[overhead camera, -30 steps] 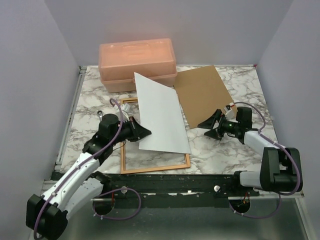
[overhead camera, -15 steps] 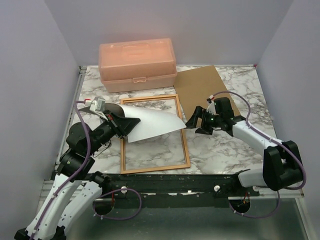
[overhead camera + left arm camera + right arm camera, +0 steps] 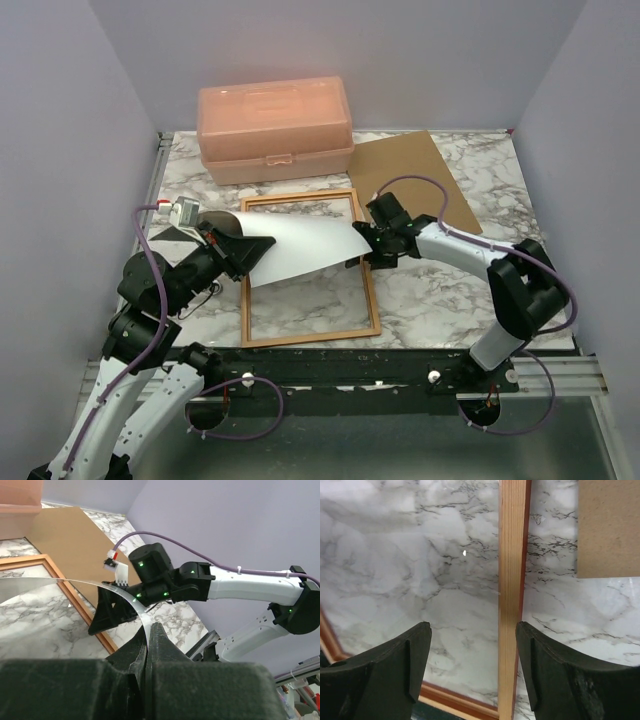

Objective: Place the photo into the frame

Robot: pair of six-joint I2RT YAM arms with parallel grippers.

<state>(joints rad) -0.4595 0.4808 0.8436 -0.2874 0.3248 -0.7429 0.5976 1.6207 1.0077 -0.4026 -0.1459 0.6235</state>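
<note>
The frame (image 3: 373,300) lies flat on the marble table, pale back side up. The photo (image 3: 305,245) hangs over the frame's upper half with its white back up, bowed in a curve. My left gripper (image 3: 252,252) is shut on the photo's left edge; in the left wrist view the thin sheet (image 3: 136,607) runs into the closed jaws (image 3: 150,627). My right gripper (image 3: 365,252) is at the photo's right edge. Its jaws (image 3: 472,626) stand open astride the frame's right rail (image 3: 512,580), with the rail close to the right finger (image 3: 545,660). Part of the dark picture side shows behind the left gripper.
A brown backing board (image 3: 410,180) lies flat behind the right gripper, beside the frame. A peach plastic box (image 3: 275,125) stands at the back of the table. Lilac walls close in the left, right and back sides.
The photo's left end was lifted and now slopes down to the frame's right rail. My left arm pulled back to the left with it. The right gripper moved left onto the frame's right rail.
</note>
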